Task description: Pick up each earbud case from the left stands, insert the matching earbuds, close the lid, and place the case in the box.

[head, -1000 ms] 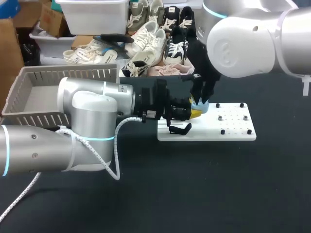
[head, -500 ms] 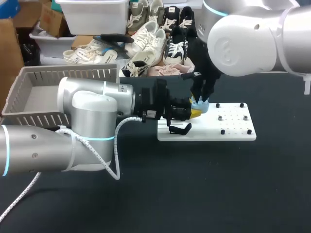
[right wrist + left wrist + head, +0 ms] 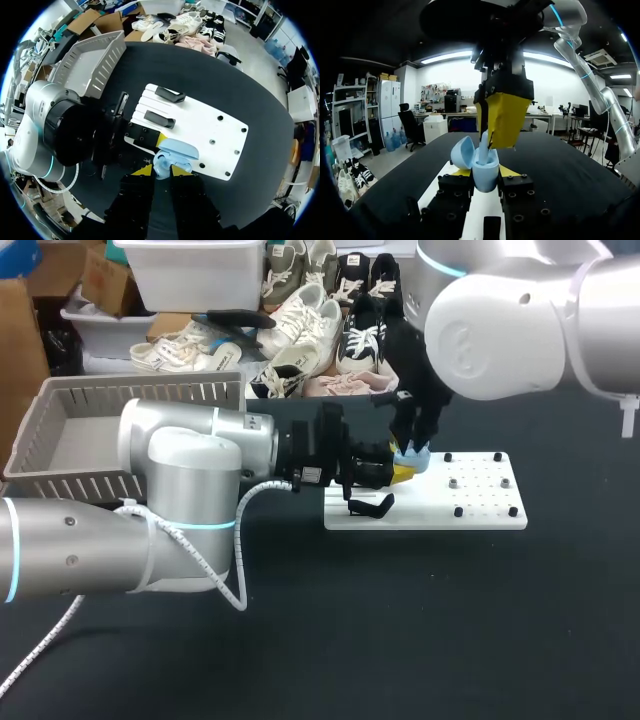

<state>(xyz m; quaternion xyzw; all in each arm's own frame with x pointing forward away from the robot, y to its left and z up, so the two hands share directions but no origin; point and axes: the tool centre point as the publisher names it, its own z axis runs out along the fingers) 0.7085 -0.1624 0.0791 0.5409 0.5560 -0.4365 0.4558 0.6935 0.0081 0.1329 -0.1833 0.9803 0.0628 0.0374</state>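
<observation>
A light blue earbud case stands upright with its lid swung open, and my left gripper is shut on its lower body from both sides. My right gripper comes down on it from above, shut on a pale earbud whose stem reaches into the case. In the head view both grippers meet over the white board's left end, the left gripper level and the right gripper pointing down. The right wrist view looks down on the open case just ahead of the right gripper.
The white stand board lies under the grippers, with black stands on its left part and small pegs on its right. A grey slatted basket sits at the table's far left. Dark tabletop surrounds the board.
</observation>
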